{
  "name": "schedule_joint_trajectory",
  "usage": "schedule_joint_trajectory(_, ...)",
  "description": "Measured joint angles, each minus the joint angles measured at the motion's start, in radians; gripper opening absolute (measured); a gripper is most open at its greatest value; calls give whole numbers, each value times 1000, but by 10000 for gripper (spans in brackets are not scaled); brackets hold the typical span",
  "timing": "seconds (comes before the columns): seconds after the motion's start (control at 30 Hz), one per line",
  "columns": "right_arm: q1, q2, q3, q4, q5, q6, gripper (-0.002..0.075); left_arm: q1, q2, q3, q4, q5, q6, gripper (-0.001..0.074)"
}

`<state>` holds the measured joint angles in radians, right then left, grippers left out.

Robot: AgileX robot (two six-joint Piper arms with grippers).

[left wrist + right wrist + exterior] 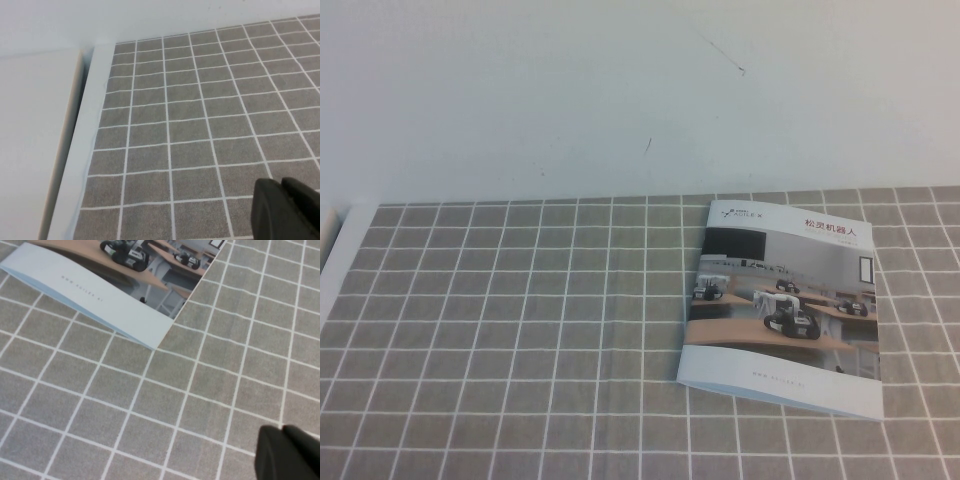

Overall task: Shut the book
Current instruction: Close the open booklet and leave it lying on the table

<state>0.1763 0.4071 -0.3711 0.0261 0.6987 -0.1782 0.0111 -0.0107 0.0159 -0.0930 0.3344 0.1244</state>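
The book [785, 305] lies shut and flat on the grey checked cloth [520, 320], right of centre, its cover showing a photo of robots on desks. Neither arm appears in the high view. In the right wrist view the book's [100, 285] pale lower corner lies on the cloth, well apart from my right gripper [282, 429], whose black fingers are pressed together with nothing between them. My left gripper [281, 181] is also shut and empty, hovering over bare cloth near the table's left side, with no book in its view.
A white wall [620, 90] rises behind the table. A white table border [85, 150] runs along the cloth's left edge, with a separate white surface [35, 140] beyond it. The cloth left of the book holds no objects.
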Motion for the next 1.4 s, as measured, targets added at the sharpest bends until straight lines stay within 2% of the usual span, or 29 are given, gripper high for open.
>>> schedule_joint_trajectory(0.27,0,0,0,5,0,0,-3,-39,-2,0,26,0,-56,-2)
schedule_joint_trajectory(1.4,0,0,0,5,0,0,-3,-39,-2,0,11,0,-119,-2)
